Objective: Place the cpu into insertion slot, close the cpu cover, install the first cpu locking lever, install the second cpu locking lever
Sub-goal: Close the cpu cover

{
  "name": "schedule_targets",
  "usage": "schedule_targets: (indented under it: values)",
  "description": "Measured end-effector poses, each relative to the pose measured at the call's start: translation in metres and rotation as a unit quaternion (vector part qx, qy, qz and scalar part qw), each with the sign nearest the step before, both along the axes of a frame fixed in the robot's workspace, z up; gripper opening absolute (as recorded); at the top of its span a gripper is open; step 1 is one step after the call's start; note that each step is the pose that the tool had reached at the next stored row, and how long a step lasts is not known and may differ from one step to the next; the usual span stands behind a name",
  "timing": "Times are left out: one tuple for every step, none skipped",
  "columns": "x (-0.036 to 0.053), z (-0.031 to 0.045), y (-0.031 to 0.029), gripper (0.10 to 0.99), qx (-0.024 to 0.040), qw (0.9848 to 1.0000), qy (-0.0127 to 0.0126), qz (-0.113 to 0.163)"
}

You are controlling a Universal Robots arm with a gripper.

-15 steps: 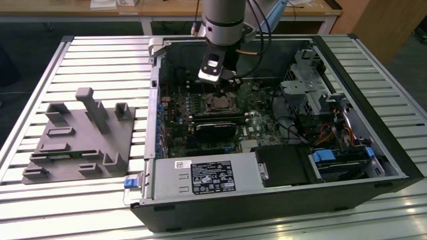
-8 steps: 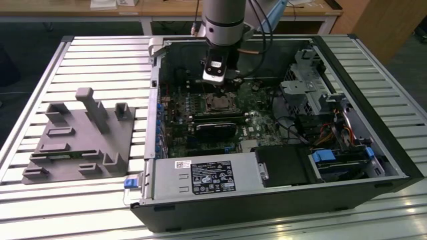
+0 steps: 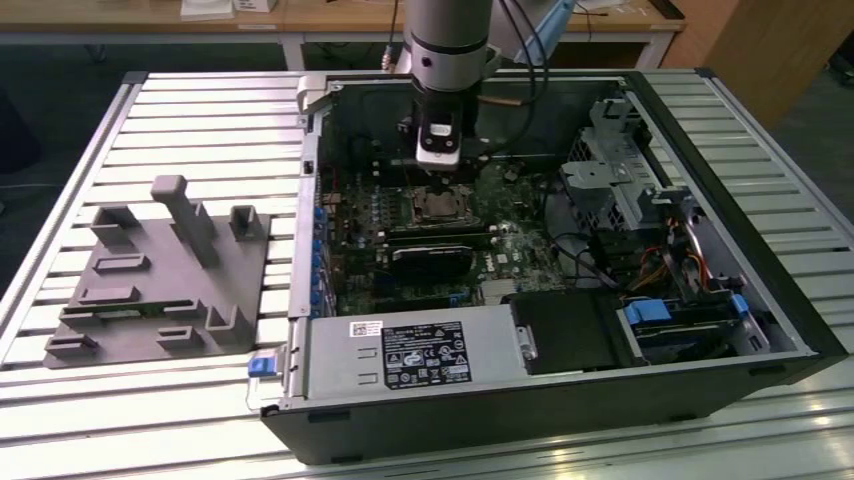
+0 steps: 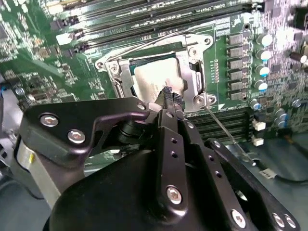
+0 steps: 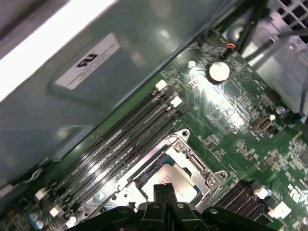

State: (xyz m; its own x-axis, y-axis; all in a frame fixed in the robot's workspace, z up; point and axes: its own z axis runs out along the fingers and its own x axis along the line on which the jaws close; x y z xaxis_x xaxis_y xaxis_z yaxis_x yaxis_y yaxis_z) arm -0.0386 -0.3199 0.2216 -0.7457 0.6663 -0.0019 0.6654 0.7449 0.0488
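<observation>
Inside the open computer case, the arm reaches down to the insertion slot (image 3: pixel 438 204) on the green motherboard. The cpu (image 4: pixel 153 78), a dull silver square, lies in the insertion slot (image 5: pixel 190 156). The silvery cpu cover (image 4: pixel 190 65) lies down around the cpu (image 5: pixel 177 177), which shows through its window. My gripper (image 4: pixel 169 95) is shut, its tips (image 5: pixel 165 190) together just above the chip's edge with nothing seen between them. One thin wire locking lever (image 4: pixel 224 127) sticks out from a socket corner. Another lever (image 4: pixel 159 41) runs along the side by the memory slots.
Long black memory slots (image 5: pixel 120 144) flank the socket. A black graphics card (image 3: pixel 434 255) and the power supply (image 3: pixel 414 350) lie nearer the case front. The drive cage (image 3: pixel 614 180) and cables fill the exterior view's right. A grey fixture block (image 3: pixel 160 270) sits on the slatted table.
</observation>
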Motion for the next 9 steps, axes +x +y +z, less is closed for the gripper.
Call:
schedule_targets:
  values:
    - [0.0000,0.0000,0.0000,0.106,0.0000,1.0000,0.0000,0.007]
    - [-0.0001,0.0000,0.0000,0.106,0.0000,0.9999,0.0000,0.015]
    - [-0.0001,0.0000,0.0000,0.106,0.0000,0.9998,0.0000,0.022]
    - [-0.0001,0.0000,0.0000,0.106,0.0000,0.9996,0.0000,0.030]
    - [-0.0001,0.0000,0.0000,0.106,0.0000,0.9993,0.0000,0.037]
    - [-0.0001,0.0000,0.0000,0.106,0.0000,0.9990,0.0000,0.045]
    - [-0.0002,0.0000,0.0000,0.106,0.0000,0.9986,0.0000,0.052]
    - [-0.0002,0.0000,0.0000,0.106,0.0000,0.9982,0.0000,0.060]
    - [-0.0002,0.0000,0.0000,0.106,0.0000,0.9977,0.0000,0.068]
